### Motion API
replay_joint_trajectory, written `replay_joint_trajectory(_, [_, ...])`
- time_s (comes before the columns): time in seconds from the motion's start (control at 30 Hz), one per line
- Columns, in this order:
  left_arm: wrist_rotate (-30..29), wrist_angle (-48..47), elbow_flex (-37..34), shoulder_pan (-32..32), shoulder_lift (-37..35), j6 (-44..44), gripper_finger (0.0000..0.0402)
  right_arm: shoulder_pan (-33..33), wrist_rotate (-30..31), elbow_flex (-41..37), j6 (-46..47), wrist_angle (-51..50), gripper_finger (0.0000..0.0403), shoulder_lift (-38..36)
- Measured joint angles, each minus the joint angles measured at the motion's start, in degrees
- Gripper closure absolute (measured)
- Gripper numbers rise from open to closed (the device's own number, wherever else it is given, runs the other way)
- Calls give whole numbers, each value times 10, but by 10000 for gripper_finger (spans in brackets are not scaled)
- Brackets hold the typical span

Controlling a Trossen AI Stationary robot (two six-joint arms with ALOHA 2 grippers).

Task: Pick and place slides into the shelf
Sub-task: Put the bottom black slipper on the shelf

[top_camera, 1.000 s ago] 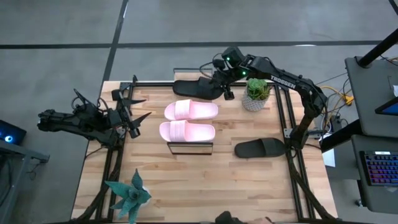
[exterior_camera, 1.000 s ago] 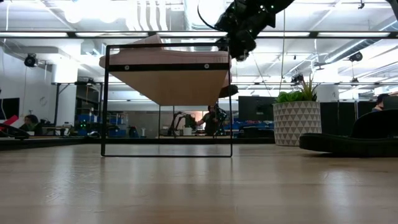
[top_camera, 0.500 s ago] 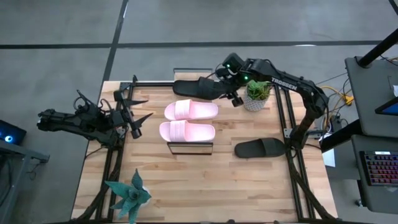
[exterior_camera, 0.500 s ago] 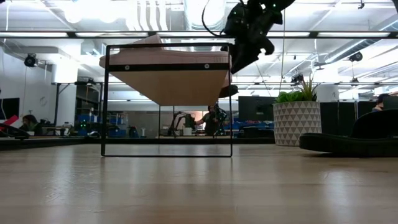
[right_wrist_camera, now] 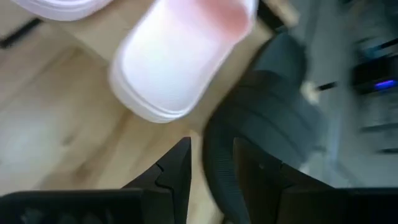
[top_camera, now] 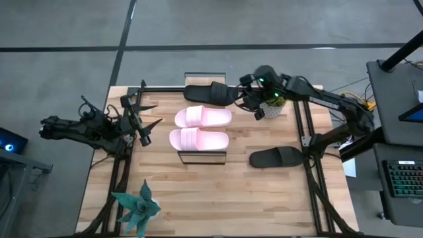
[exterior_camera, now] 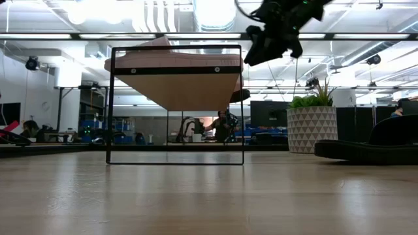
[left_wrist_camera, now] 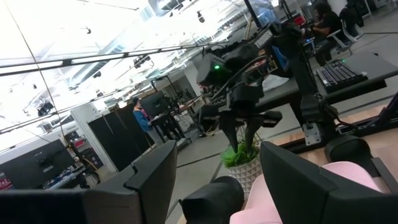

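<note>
On the shelf [top_camera: 201,157], two pink slides [top_camera: 201,128] and one black; right end effector [top_camera: 252,106] mostly shut, empty.

Bright overhead light, glaring ceiling lamps, right wrist view blurred.

We log two light pink slides [top_camera: 201,128] on the shelf [top_camera: 201,158], which has a light wood plank top and thin black frame, plus one black slide [top_camera: 210,94] beside the pink ones and another black slide [top_camera: 276,157] on the pale striped-plank wooden table [top_camera: 198,198]. We see a green plant in a white pot with a grey triangle pattern [exterior_camera: 311,129], and a teal spiky plant [top_camera: 137,206] at the table's near corner. Both arms are dark; the right gripper [top_camera: 254,102] carries small green lights, the left gripper [top_camera: 142,122] is plain black.
</note>
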Motion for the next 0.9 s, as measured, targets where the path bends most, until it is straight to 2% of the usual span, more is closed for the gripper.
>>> replay_joint_trajectory(0.2, [0, 0, 0, 0, 3, 0, 187, -14, 2, -180, -41, 234, 293, -71])
replay_joint_trajectory(0.37, [0, 0, 0, 0, 8, 0, 187, -14, 2, -267, -154, 340, 293, -73])
replay_joint_trajectory(0.43, [0, 0, 0, 0, 11, 0, 187, -14, 3, -279, -139, 383, 287, -72])
replay_joint_trajectory(0.57, [0, 0, 0, 0, 16, 0, 187, -14, 16, -279, -115, 398, 258, -73])
replay_joint_trajectory(0.73, [0, 1, 0, 0, 22, 0, 187, -14, 47, -279, -118, 395, 222, -65])
replay_joint_trajectory(0.9, [0, 1, 0, 0, 25, 1, 187, -14, 48, -279, -153, 402, 210, -29])
